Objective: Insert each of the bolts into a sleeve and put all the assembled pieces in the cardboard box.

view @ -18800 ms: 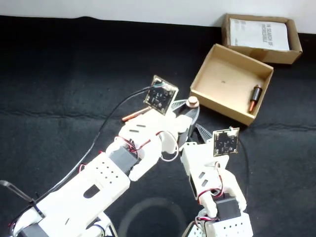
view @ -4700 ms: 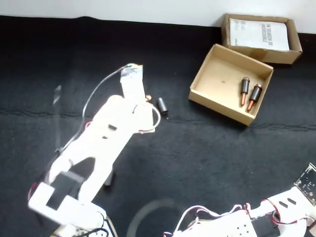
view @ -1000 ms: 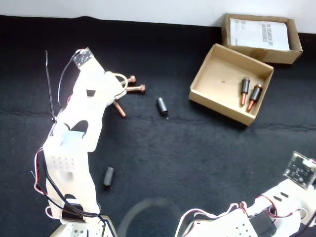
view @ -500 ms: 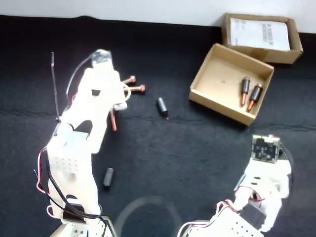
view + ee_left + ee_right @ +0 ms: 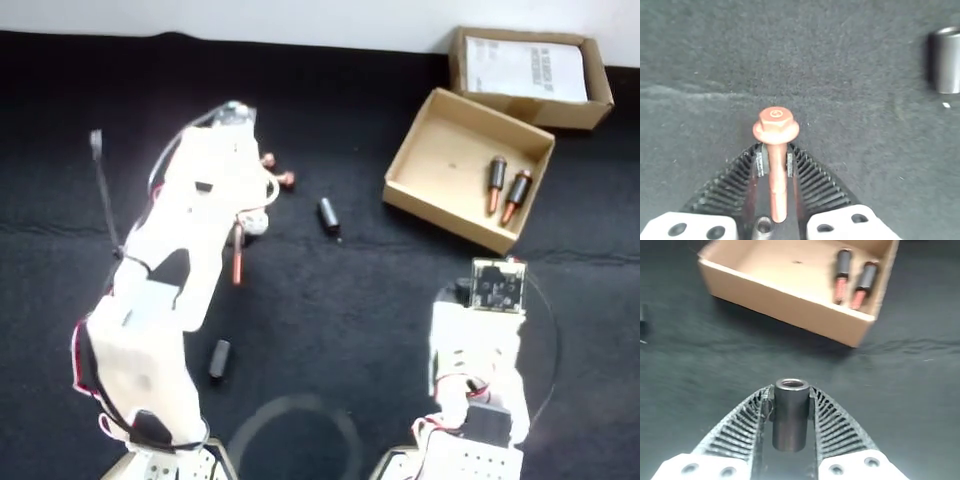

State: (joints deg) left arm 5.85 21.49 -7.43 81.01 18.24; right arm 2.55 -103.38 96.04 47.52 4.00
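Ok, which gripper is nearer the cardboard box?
Right. The right gripper is in front of the cardboard box; the left gripper, holding a bolt, is farther off to its side.

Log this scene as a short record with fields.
left gripper: shut on a bolt
right gripper: shut on a sleeve
box: holds two assembled pieces
loose sleeves: two, on the table
loose bolts: two, beside the left arm
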